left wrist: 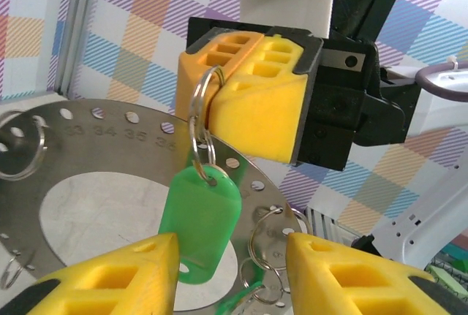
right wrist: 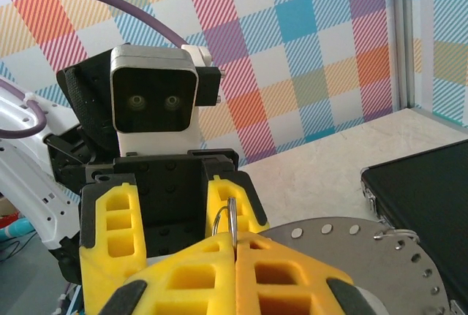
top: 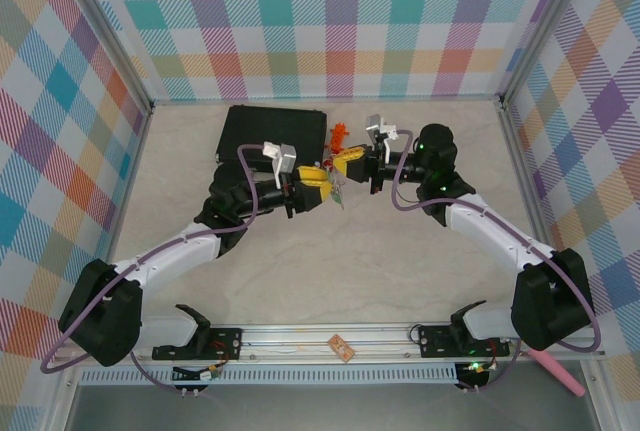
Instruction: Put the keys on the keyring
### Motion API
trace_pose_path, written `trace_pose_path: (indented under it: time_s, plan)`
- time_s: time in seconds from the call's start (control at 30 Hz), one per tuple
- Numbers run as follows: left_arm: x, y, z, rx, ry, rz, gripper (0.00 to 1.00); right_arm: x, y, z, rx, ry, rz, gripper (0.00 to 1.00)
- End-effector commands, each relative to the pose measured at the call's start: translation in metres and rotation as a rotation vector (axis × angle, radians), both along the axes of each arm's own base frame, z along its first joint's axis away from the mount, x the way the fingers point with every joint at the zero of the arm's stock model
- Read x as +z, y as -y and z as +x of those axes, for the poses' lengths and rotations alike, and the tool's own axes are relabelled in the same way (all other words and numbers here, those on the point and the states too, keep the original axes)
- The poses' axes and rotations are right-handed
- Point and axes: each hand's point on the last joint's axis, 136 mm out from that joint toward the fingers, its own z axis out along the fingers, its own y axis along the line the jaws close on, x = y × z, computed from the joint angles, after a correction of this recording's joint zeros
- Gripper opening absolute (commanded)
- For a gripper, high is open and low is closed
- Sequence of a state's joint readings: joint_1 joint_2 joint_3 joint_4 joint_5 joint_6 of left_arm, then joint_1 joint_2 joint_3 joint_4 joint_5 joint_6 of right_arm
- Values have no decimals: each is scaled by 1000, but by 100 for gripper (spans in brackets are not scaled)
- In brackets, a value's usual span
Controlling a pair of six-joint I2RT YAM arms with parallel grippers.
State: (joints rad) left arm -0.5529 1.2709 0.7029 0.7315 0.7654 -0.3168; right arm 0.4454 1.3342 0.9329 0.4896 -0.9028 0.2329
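The keyring (left wrist: 102, 147) is a flat grey disc with small holes along its rim and a few small split rings (left wrist: 274, 234) hooked in them. It also shows at the lower right in the right wrist view (right wrist: 351, 245). My right gripper (left wrist: 210, 99) (right wrist: 235, 249) (top: 350, 161) is shut on a thin split ring (left wrist: 197, 121) (right wrist: 228, 216). From that ring a green tag (left wrist: 199, 224) hangs over the disc; the silver key itself is hidden. My left gripper (left wrist: 232, 271) (top: 315, 189) (right wrist: 172, 213) is open, its fingers either side of the tag. A second green tag (left wrist: 241, 293) peeks out low.
A black rectangular case (top: 272, 131) (right wrist: 424, 205) lies just behind the grippers. Orange and red plastic pieces (top: 340, 136) sit by its right end. The two grippers face each other almost touching at mid-table, and checked walls close the back and sides.
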Motion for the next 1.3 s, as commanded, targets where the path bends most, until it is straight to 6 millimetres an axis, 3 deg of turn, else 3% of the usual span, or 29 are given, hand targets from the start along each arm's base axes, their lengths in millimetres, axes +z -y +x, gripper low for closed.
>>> trace_pose_path:
  time_s: [0.0, 0.17, 0.43, 0.63, 0.93, 1.27]
  plan:
    - [17, 0, 1, 20, 73, -8, 42, 6, -1, -6, 39, 22, 22, 0]
    - [19, -1, 8, 61, 85, 11, 37, 5, -1, -9, 59, 12, 23, 0]
    - [24, 0, 8, 66, 113, 18, 36, 1, -5, -12, 108, -26, 21, 0]
    - [17, 2, 4, 35, 110, 42, 14, 3, -4, -9, 86, -19, 27, 0]
    - [5, 5, -3, -6, 87, 58, 0, 14, -1, -4, 40, 20, 71, 0]
    - [-10, 16, -14, -103, 36, 89, 0, 22, 1, -1, 9, 36, 101, 0]
